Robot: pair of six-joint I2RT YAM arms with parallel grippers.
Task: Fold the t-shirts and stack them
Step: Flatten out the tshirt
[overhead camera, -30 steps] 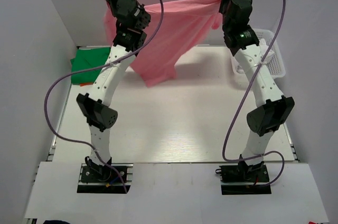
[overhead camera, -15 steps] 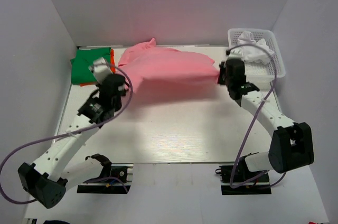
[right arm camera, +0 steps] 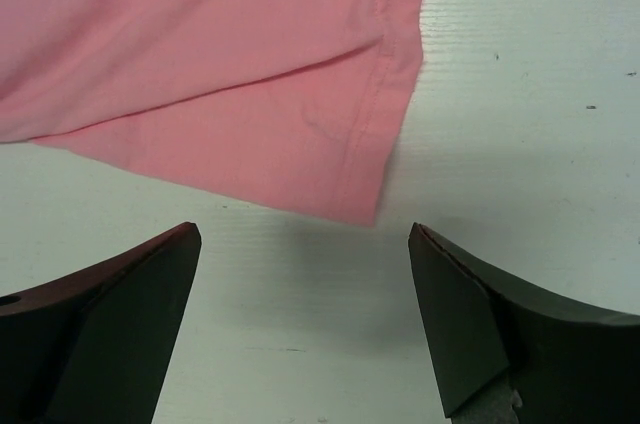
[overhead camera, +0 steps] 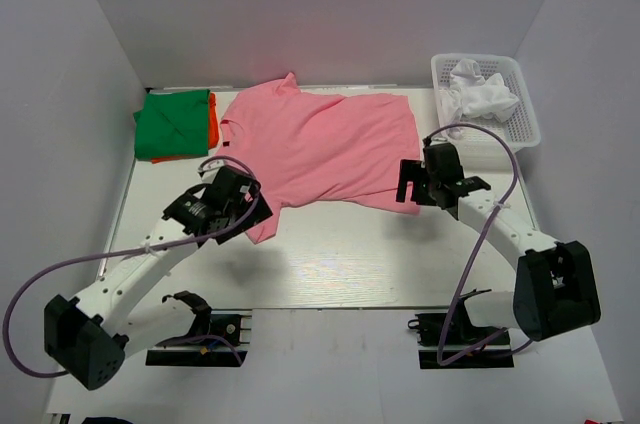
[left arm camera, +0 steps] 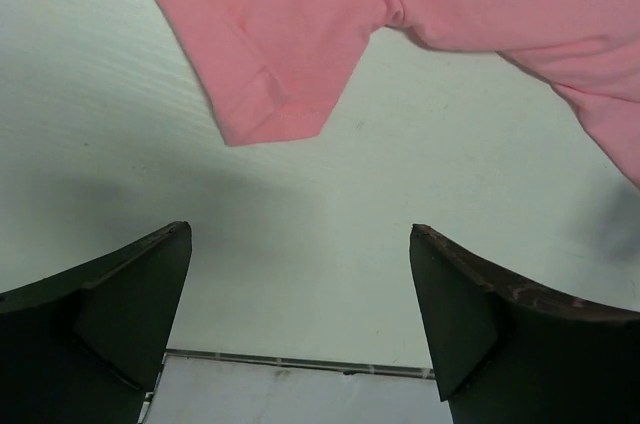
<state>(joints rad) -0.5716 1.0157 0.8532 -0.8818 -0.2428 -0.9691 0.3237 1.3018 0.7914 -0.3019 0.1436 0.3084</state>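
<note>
— Item one?
— Pink t-shirt (overhead camera: 325,144), spread flat on the surface (overhead camera: 330,264), toward 12 o'clock.
— Tools?
— Left tool (overhead camera: 250,207): jaws wide apart, empty, just beside the shirt's sleeve (left arm camera: 270,94) at 7 o'clock. Right tool (overhead camera: 408,182): likewise spread and empty, by the hem corner (right arm camera: 370,184) at 4 o'clock.
— Others?
— We list a folded green t-shirt (overhead camera: 165,124) over an orange garment (overhead camera: 212,119) at 10 o'clock, and a white basket (overhead camera: 528,119) at 2.

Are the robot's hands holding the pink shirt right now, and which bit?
No, nothing is held. The left hand and right hand are both open and empty; the pink t-shirt lies spread on the table.
</note>
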